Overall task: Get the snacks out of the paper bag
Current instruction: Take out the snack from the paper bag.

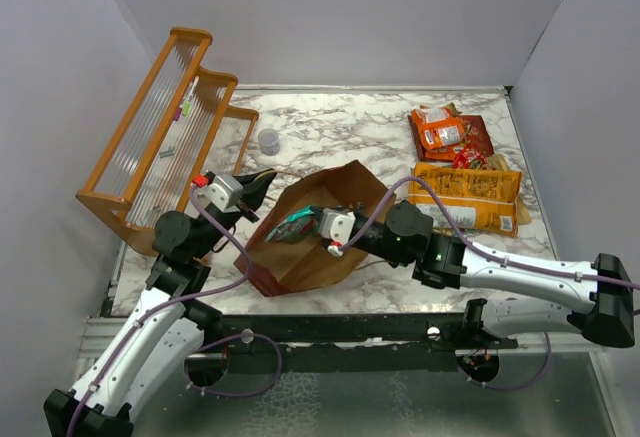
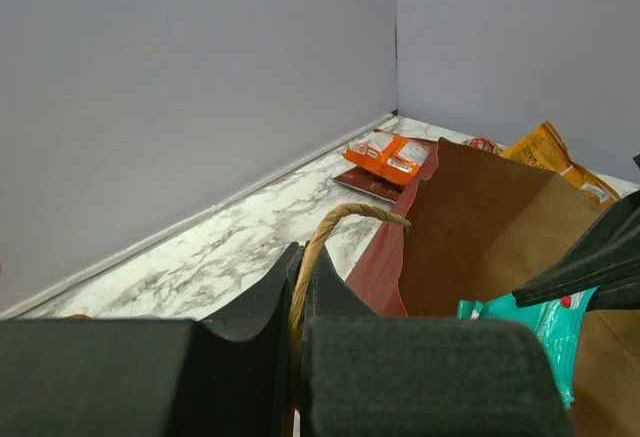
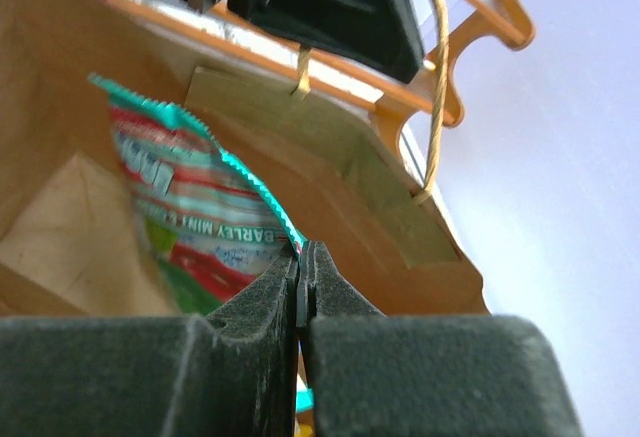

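1. Marble counter point(image 1: 340, 132) between grey walls; wooden rack point(image 1: 160, 147) at far left.
2. Paper bag point(image 1: 300, 262) sits mid-counter toward the near edge, mouth open.
3. Left jaws: closed on the bag's twine handle point(image 2: 335, 219).
4. Right jaws: inside the bag, pinching the teal packet point(image 3: 190, 207) by its edge.
5. Orange packet point(image 1: 440, 129), dark red bag point(image 1: 480, 139) and yellow chip bag point(image 1: 470, 197) lie at far right, outside the paper bag.

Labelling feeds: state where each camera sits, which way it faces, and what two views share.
Top external: above and behind the bases, looking down on the marble table; both arms show.
Left wrist: on the left arm, facing the far corner across the paper bag; left gripper shut on its twine handle.
Right wrist: at the bag's mouth, looking in toward the wooden rack; right gripper shut on the teal packet.
Shared: both wrist views show that packet.
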